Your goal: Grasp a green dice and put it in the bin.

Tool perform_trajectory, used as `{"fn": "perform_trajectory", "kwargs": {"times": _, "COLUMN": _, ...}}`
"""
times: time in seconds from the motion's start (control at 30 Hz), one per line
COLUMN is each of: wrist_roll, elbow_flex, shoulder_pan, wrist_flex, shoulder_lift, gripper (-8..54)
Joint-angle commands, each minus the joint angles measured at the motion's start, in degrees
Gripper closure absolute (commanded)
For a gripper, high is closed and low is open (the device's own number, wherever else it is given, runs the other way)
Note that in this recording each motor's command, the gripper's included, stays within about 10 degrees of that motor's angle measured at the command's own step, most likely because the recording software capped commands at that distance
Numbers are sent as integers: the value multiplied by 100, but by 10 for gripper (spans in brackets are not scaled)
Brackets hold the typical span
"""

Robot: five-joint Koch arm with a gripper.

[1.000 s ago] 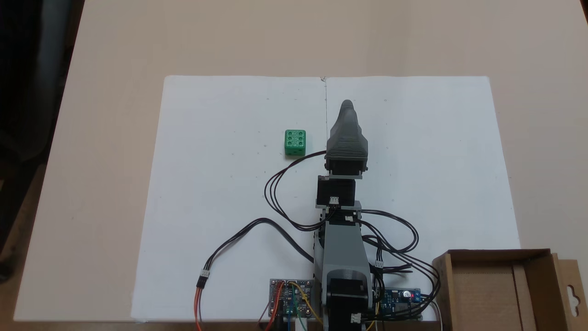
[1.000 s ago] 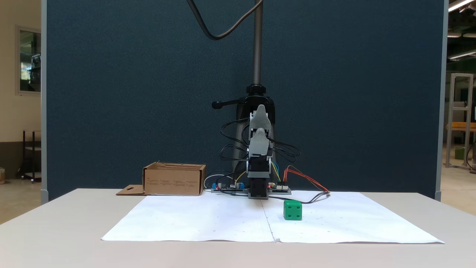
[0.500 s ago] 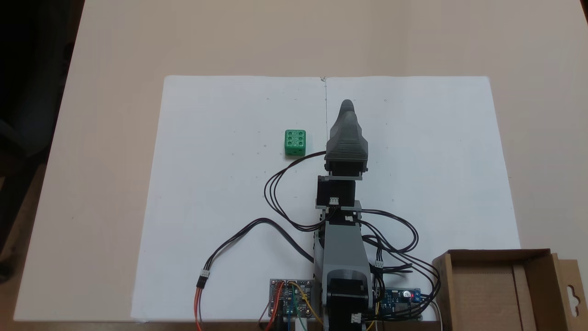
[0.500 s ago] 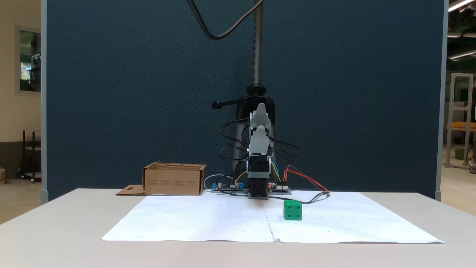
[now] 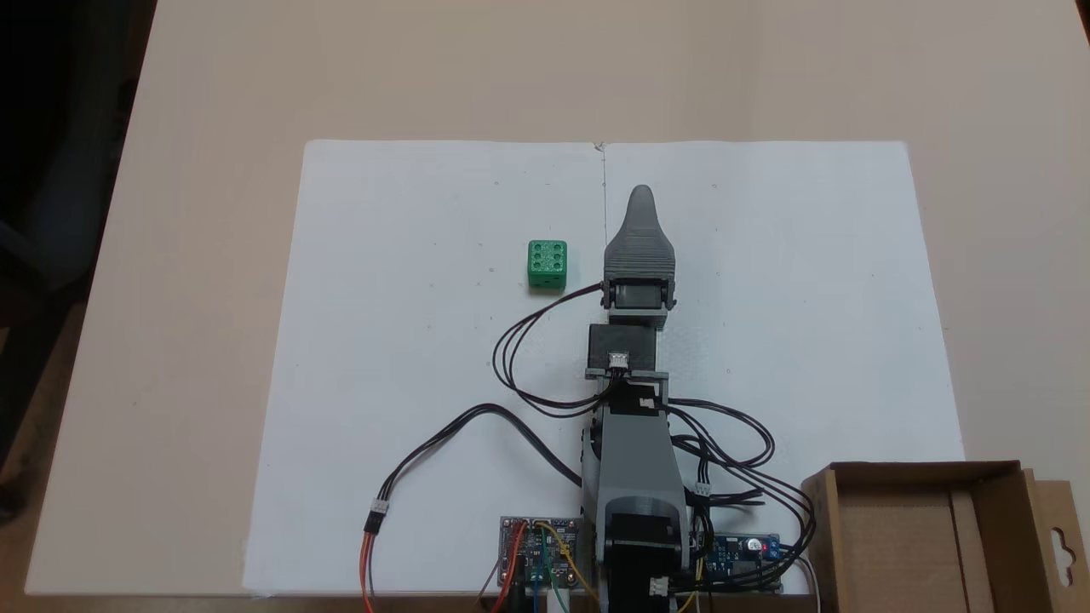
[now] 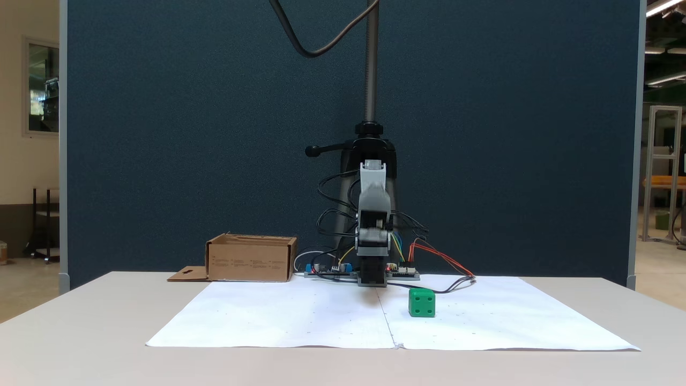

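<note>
My claw [image 5: 641, 194] has dipped since half a second ago: from above its grey shell looks narrower and shorter, and from the front the raised tip I showed before has dropped, so my claw [image 6: 373, 234] now points forward, about level, over the paper [image 5: 426, 383]. Its two jaws lie one behind the other for both cameras, so I cannot tell whether it is wide or closed; nothing is seen held in it. It hangs above the seam between the two white sheets, clear of the counter [image 5: 213, 102]. The dice [image 5: 547, 265] has not moved: it sits on the paper just left of my claw in the view from above, six pips up, and apart from it. From the front the dice [image 6: 422, 303] stands right of my arm, on the sheet. The bin [image 5: 988, 477] is unchanged at the lower right corner from above, beside my base, its flap with the keyhole cutout folded outward. From the front the bin [image 6: 251, 259] carries small printed lines on its wall, too small to read.
</note>
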Motion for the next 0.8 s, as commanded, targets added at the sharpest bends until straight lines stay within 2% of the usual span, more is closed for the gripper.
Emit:
{"fn": "perform_trajectory", "kwargs": {"times": 0.0, "wrist_roll": 88, "elbow_flex": -853, "shoulder_pan": 88, "wrist_flex": 921, "shoulder_lift": 615, "gripper": 32}}
{"fn": "perform_trajectory", "kwargs": {"times": 0.33, "wrist_roll": 97, "elbow_flex": -3707, "shoulder_pan": 483, "wrist_flex": 4806, "shoulder_lift": 563, "gripper": 21}}
{"fn": "perform_trajectory", "kwargs": {"times": 0.63, "wrist_roll": 343, "elbow_flex": -6203, "shoulder_pan": 325, "wrist_flex": 8137, "shoulder_lift": -62, "gripper": 26}}
{"fn": "perform_trajectory", "kwargs": {"times": 0.77, "wrist_roll": 492, "elbow_flex": -7726, "shoulder_pan": 185, "wrist_flex": 10624, "shoulder_lift": -299, "gripper": 29}}
